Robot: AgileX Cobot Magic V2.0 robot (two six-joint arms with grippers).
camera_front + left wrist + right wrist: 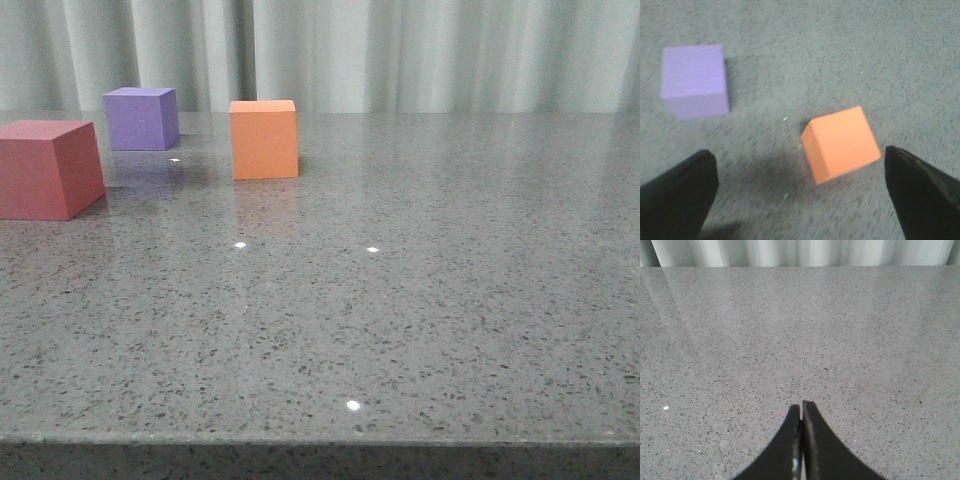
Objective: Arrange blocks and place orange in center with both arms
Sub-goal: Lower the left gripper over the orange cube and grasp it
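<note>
One arm is nearer — the left gripper (pixel 800 192), fingers wide apart, hangs just short of the orange (pixel 841 142); right gripper (pixel 801 412) pressed together.

Upright orange cube (pixel 264 139) beside purple cube (pixel 142 118)

left gripper (pixel 800 192): jaws held wide apart, dark fingers seen at lower left and lower right of frame | right gripper (pixel 801 412): fingertips pressed together, seen at lower centre of frame
</note>
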